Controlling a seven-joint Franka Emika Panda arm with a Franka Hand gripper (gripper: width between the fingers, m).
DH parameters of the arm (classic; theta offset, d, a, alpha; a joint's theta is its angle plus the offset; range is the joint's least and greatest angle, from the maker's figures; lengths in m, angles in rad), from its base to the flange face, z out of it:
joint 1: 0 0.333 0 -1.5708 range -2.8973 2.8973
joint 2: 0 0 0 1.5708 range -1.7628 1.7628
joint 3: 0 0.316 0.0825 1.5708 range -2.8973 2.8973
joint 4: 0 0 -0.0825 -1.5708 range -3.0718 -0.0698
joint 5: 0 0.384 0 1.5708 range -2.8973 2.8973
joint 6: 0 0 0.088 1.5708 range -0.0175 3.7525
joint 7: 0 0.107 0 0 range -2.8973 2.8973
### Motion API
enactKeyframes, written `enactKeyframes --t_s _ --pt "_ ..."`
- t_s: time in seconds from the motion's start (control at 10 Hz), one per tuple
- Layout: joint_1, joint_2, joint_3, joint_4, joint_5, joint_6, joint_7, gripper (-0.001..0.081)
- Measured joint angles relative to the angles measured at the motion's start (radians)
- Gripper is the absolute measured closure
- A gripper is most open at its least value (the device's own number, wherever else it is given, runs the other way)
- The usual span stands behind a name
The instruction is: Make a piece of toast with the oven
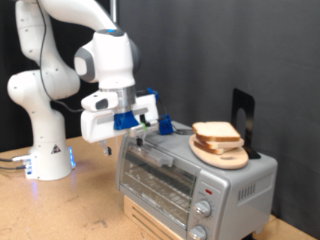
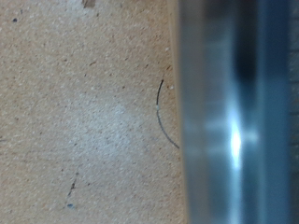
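Observation:
The silver-grey oven (image 1: 235,180) stands on a wooden block at the exterior view's right, and its glass door (image 1: 153,180) looks closed. Two stacked slices of toast (image 1: 215,132), pale with a brown crust, lie on a round light-wood board (image 1: 224,156) on the oven's top. My gripper (image 1: 150,133), with blue parts on the hand, hangs over the oven's top edge above the door, left of the toast and apart from it. No thing shows between its fingers. The wrist view shows no fingers, only the brown table (image 2: 84,112) and a blurred silver oven edge (image 2: 234,112).
The oven's round knobs (image 1: 203,209) and small red light (image 1: 207,187) face the front right. A black upright object (image 1: 242,115) stands behind the board. The arm's white base (image 1: 48,155) sits on the wooden table (image 1: 60,205) at the left. A black backdrop fills the rear.

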Motion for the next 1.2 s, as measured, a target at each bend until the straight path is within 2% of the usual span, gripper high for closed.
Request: enactKeyframes --t_s 0.4,0.7,1.0,1.2 --pt "-0.035 0.018 -0.012 -0.007 -0.044 0.035 0.000 -0.0002" --pt "-0.093 0.035 -0.021 -0.016 -0.137 0.068 0.005 -0.0002" --pt "-0.147 0.110 -0.026 -0.005 -0.187 0.144 0.081 -0.0002" --pt "-0.162 0.185 -0.031 0.046 -0.182 0.186 0.104 -0.0002"
